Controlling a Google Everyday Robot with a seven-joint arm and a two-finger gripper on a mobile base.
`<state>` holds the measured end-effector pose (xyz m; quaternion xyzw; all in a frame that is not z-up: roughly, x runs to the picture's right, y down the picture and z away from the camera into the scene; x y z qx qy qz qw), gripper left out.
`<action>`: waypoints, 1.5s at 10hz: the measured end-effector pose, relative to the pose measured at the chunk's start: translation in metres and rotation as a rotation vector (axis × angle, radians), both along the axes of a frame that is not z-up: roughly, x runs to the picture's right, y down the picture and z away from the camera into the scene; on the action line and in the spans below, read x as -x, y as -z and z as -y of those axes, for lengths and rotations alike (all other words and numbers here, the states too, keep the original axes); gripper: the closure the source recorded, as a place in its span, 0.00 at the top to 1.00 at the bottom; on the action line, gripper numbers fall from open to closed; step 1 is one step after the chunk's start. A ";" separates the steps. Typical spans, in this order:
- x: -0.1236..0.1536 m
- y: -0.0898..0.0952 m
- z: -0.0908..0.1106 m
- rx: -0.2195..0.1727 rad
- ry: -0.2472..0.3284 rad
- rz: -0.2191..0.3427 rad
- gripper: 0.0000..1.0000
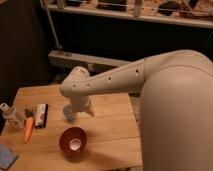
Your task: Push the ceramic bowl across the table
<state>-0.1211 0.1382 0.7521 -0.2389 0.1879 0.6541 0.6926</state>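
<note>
The ceramic bowl (73, 141), glossy red-orange with a white patch inside, sits on the light wooden table (111, 131) near its front edge. My white arm reaches in from the right. Its gripper (84, 108) hangs below the wrist, just behind and slightly right of the bowl, apart from it. The wrist hides only the top of the gripper.
A small light-blue cup (68, 114) stands right beside the gripper, behind the bowl. On the table's left lie a carrot (28, 129), a dark packet (41, 115) and a clear bottle (11, 115). A blue pad (6, 156) is at the front-left corner. A railing runs behind.
</note>
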 end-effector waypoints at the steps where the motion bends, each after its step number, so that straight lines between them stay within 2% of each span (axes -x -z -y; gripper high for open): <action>1: -0.002 -0.010 -0.011 0.003 0.005 -0.003 0.43; 2: -0.003 -0.020 -0.019 -0.005 0.016 -0.005 0.33; 3: -0.006 -0.031 -0.023 -0.034 0.032 -0.008 0.21; 4: -0.006 -0.037 -0.023 -0.060 0.043 -0.005 0.13; 5: -0.004 -0.043 -0.022 -0.098 0.061 0.002 0.04; 6: 0.002 -0.047 -0.018 -0.156 0.091 0.016 0.00; 8: -0.004 -0.055 -0.004 -0.216 0.114 0.013 0.00; 9: -0.004 -0.056 -0.001 -0.228 0.123 0.015 0.00; 15: -0.002 -0.056 -0.001 -0.232 0.127 0.021 0.00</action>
